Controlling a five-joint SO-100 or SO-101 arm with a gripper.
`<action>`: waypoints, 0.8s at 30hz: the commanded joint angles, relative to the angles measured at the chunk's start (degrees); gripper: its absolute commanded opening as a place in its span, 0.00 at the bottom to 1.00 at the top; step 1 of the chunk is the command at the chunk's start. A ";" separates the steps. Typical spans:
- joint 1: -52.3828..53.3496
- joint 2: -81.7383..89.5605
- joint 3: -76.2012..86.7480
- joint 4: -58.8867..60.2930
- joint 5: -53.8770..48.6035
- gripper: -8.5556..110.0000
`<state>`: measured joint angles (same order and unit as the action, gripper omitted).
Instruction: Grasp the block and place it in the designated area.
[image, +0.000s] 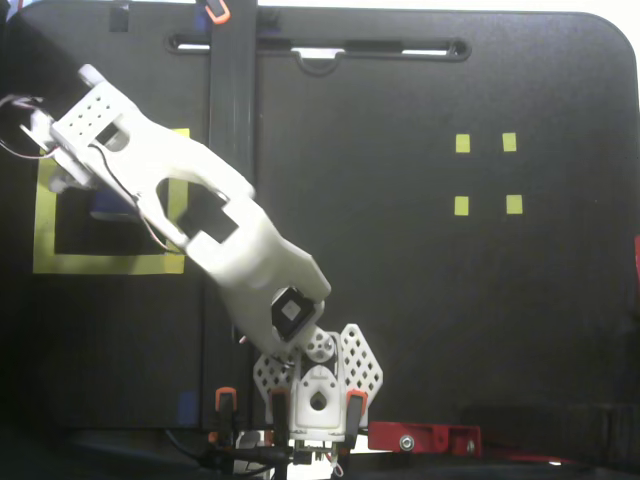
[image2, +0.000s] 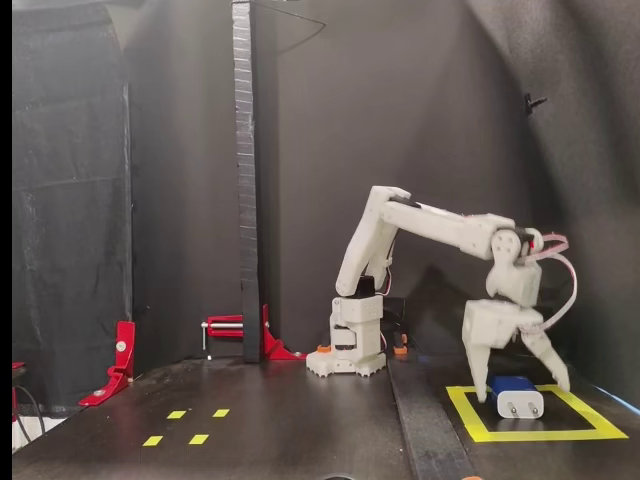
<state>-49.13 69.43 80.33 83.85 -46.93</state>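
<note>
Seen from above in a fixed view: white arm (image: 240, 250) reaching up and left from its base at the bottom edge, wrist hanging over the yellow-taped designated area (image: 45, 262) at the left side of the black table (image: 420, 300). Gripper and most of the square's black inside hidden under the wrist housing; only a sliver of the dark-blue block (image: 112, 212) peeking out inside the square, just below the wrist. Four small yellow markers (image: 486, 173) well apart from the square, off to the right. Red clamp (image: 425, 437) near the arm's base.

Seen from the side in a fixed view: gripper (image2: 520, 385) pointing down above the designated area (image2: 478, 431), fingers spread wide in an inverted V and holding nothing. Block (image2: 517, 395) lying on the black floor inside the yellow outline, between the two fingertips and a little lower, white prong end facing the camera; contact with either finger not clear. Yellow markers (image2: 186, 426) far left of the square, red clamps (image2: 236, 330) behind them beside the black upright post (image2: 245, 180).
</note>
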 joint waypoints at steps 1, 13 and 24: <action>0.79 7.21 -0.26 2.29 -0.88 0.46; 1.93 18.98 -0.26 9.32 -2.64 0.46; 2.37 19.16 -0.26 9.05 -2.81 0.39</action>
<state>-47.02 85.69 80.33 92.90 -49.39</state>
